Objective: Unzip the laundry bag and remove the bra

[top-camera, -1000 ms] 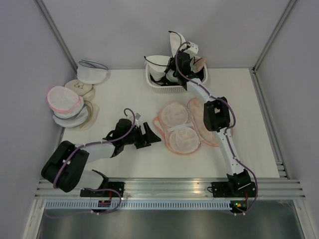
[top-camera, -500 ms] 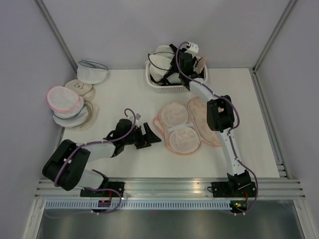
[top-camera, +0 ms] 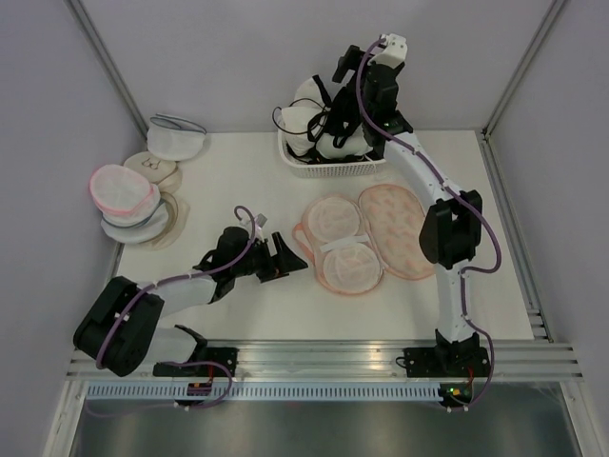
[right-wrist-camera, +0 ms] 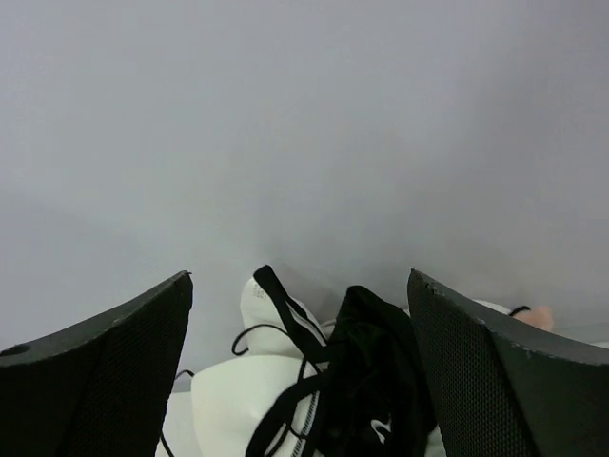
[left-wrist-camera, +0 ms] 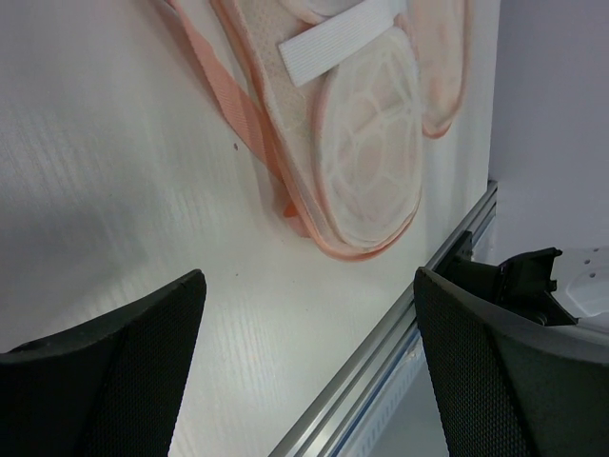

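Clearing the drop without snagging a strap

On the desk [top-camera: 238, 181] the laundry bag [top-camera: 366, 238] lies spread open mid-way, and the bra [top-camera: 309, 109] sits heaped in the basket [top-camera: 328, 169] at the back. Above it the right tool [right-wrist-camera: 300, 286] hangs released and empty, while the left tool [top-camera: 284, 255], also released, waits beside the bag. I'd pull straight up, slowly.

White plastic basket [top-camera: 325, 170] sits at back of table [top-camera: 238, 181], w/ a black bra [right-wrist-camera: 369, 381] piled in it. Far left: pink-rimmed round mesh bag [top-camera: 122, 188] tops a stack, grey-rimmed one [top-camera: 176, 140] just behind it. Aluminium rail [top-camera: 324, 356] runs along near edge.
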`<state>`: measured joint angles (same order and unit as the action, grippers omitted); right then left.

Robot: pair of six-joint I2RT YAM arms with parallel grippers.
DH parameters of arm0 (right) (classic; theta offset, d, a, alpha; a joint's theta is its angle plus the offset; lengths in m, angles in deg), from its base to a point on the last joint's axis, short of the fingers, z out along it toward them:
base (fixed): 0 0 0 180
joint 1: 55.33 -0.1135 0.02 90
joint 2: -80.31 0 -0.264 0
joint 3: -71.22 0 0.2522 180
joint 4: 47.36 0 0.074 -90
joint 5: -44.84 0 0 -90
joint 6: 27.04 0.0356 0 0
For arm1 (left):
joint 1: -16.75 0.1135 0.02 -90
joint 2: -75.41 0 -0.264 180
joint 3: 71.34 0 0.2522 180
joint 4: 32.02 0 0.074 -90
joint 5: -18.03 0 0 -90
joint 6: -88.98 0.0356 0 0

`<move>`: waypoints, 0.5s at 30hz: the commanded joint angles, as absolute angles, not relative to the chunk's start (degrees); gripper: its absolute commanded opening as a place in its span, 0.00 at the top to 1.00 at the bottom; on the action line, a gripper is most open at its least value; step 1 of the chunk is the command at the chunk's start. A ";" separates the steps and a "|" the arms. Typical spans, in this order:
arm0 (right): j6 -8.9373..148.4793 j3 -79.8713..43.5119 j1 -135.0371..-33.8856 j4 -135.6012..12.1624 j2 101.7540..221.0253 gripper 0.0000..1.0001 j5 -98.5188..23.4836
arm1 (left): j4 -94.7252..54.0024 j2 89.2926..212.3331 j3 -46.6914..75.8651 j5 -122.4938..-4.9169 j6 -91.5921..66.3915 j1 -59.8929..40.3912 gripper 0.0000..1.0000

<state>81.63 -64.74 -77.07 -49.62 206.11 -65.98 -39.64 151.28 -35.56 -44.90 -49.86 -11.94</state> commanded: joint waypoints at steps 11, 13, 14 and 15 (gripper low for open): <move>88.95 -24.93 -78.36 -70.76 173.33 0.02 -85.04 | -36.98 142.12 -35.43 -44.90 -49.63 -11.82 0.04; 90.55 -15.61 -78.28 -72.46 169.63 0.02 -86.55 | -36.54 140.46 -35.96 -45.07 -49.54 -11.82 0.04; 92.73 -12.80 -78.36 -75.07 166.56 0.02 -88.99 | -36.45 139.84 -36.14 -44.90 -49.54 -11.82 0.04; 93.88 -7.81 -78.27 -76.75 165.31 0.02 -90.06 | -35.93 139.40 -36.14 -44.81 -49.28 -11.82 0.04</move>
<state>88.26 -15.10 -78.43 -68.70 170.33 -83.27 -36.98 141.67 -35.78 -44.90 -49.84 -11.94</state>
